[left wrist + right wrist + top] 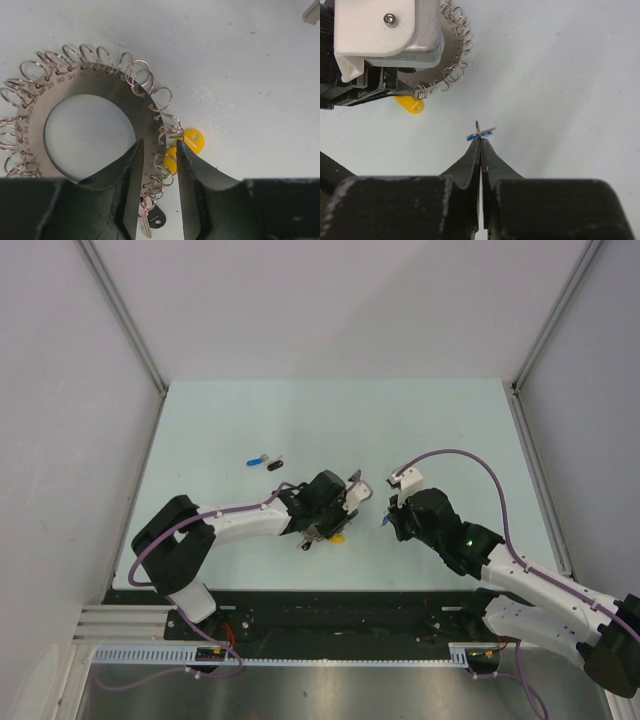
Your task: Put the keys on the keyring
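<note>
The keyring, a flat grey numbered ring fringed with wire loops, fills the left wrist view. My left gripper is partly open over its rim and loops at the lower right. One yellow-headed key and a black-headed key hang from loops by the jaws. My right gripper is shut on a blue-headed key, seen edge-on at its tips, off to the right of the ring's loops. In the top view the left gripper and right gripper face each other mid-table.
A loose blue key and a loose black key lie on the pale table behind and left of the left gripper. White walls enclose the table on three sides. The left arm's white wrist block sits close to the right gripper.
</note>
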`<action>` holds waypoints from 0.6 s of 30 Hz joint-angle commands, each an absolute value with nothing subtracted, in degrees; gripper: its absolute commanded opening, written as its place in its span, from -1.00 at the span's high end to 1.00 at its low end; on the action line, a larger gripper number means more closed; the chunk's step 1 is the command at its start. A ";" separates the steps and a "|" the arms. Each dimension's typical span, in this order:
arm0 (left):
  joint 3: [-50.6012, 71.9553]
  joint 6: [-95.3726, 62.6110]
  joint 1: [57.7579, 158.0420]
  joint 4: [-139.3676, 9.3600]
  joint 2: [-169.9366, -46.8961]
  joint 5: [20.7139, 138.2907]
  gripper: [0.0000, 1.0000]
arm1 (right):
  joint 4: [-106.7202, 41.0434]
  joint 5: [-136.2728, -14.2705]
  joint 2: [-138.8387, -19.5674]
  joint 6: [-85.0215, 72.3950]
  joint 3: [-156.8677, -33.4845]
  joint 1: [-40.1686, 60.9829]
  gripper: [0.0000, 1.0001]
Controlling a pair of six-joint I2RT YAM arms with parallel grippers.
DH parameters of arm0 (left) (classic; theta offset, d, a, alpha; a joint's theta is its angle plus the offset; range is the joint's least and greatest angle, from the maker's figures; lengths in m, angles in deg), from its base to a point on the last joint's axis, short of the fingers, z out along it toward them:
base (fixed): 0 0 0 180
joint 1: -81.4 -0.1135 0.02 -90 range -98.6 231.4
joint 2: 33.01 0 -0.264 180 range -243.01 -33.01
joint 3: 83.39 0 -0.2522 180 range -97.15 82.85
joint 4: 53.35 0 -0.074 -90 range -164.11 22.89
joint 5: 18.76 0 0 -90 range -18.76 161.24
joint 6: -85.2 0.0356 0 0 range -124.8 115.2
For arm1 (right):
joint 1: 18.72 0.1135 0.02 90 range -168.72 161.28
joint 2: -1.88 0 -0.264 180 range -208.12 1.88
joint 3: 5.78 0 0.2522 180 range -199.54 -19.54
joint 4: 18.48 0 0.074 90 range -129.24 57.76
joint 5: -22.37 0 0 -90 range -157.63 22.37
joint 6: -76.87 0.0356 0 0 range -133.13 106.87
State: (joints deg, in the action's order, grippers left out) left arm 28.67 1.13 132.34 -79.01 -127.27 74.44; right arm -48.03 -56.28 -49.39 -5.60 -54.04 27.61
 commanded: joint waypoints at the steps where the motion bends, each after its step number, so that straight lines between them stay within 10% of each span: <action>1: 25.89 1.96 131.85 -74.93 -127.40 74.40 0.26 | -46.04 -54.54 -48.39 -4.78 -53.56 27.69 1.00; 18: 24.75 9.87 130.79 -71.59 -131.45 81.79 0.21 | -44.90 -55.59 -47.87 -5.66 -52.50 27.77 1.00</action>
